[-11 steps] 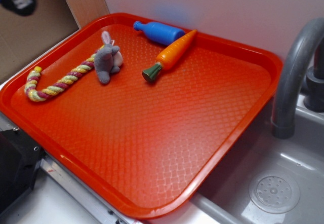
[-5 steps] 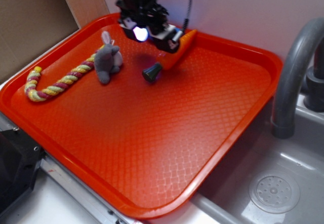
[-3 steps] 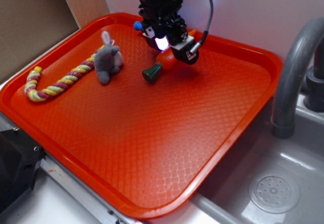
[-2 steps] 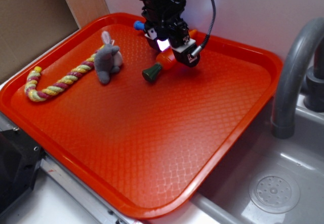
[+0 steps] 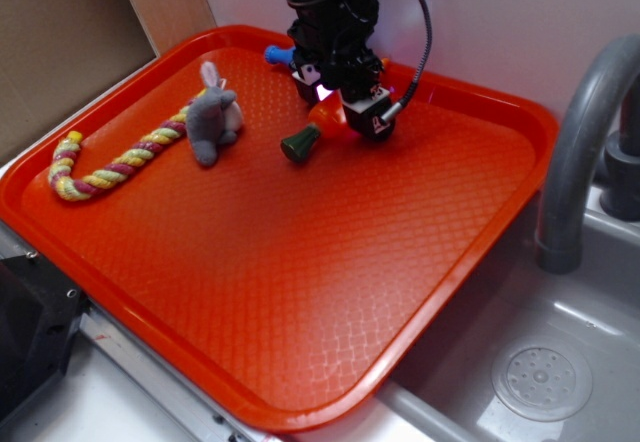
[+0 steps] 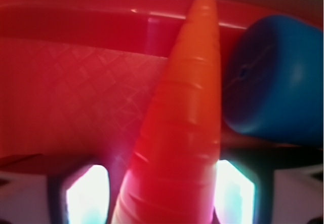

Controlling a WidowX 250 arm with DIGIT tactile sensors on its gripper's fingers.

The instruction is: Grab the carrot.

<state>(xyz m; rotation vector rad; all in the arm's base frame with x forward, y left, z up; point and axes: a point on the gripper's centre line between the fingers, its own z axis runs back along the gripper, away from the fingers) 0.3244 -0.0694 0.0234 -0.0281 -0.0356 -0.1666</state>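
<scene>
The carrot (image 5: pixel 318 125) lies on the orange tray (image 5: pixel 300 292) near its back edge, its dark green stub pointing to the front left. My gripper (image 5: pixel 340 112) is down over the carrot's middle and hides most of the orange body. In the wrist view the carrot (image 6: pixel 187 122) runs up between the two lit fingers, and my gripper (image 6: pixel 159 193) is open. The right pad (image 6: pixel 234 193) sits against the carrot's side, while a gap shows between the carrot and the left pad (image 6: pixel 88 196).
A blue toy bottle (image 5: pixel 278 55) lies right behind the carrot, and the bottle (image 6: pixel 273 82) nearly touches its tip. A grey plush bunny (image 5: pixel 213 117) and a striped rope (image 5: pixel 110 167) lie to the left. A grey faucet (image 5: pixel 580 142) and sink (image 5: pixel 545 377) are on the right.
The arm came into view from the back, moved right over the carrot and came down around it. The carrot, bottle, bunny and rope have stayed in place.
</scene>
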